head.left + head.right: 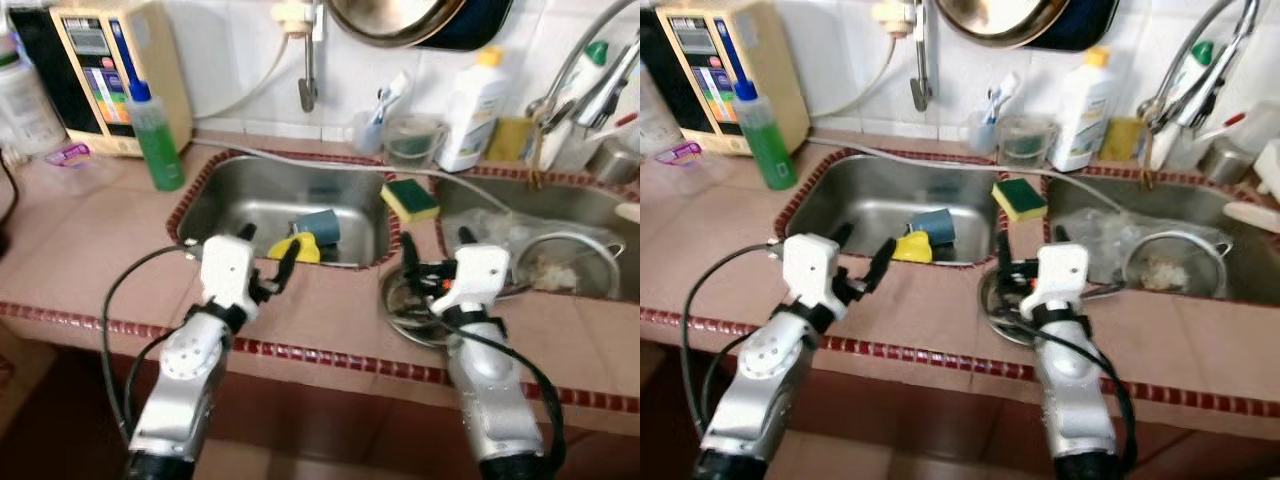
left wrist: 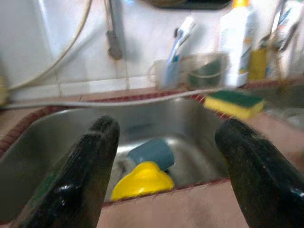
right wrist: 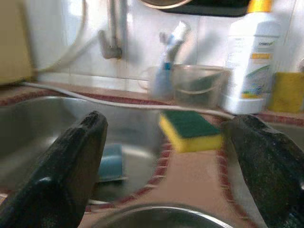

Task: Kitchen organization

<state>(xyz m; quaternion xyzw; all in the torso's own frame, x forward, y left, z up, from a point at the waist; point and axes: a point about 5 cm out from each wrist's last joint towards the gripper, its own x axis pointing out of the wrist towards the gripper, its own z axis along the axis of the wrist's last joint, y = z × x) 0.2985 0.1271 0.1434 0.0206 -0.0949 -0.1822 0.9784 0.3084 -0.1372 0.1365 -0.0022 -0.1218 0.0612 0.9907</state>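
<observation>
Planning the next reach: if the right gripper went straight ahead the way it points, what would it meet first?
Probably the toothbrush cup or clear tub by the back wall: they show between the open right gripper fingers, beyond a metal bowl rim underneath. Depth is uncertain.

Cup [image 1: 318, 225]: blue-grey, lying on its side in the left sink basin, touching the yellow item.
Yellow item [image 1: 296, 248]: bright yellow, rounded, at the basin's near edge; kind unclear.
Sponge [image 1: 409, 198]: yellow with green top, flat on the divider between the basins.
Metal bowl [image 1: 415, 312]: shallow, on the counter's near edge.
</observation>
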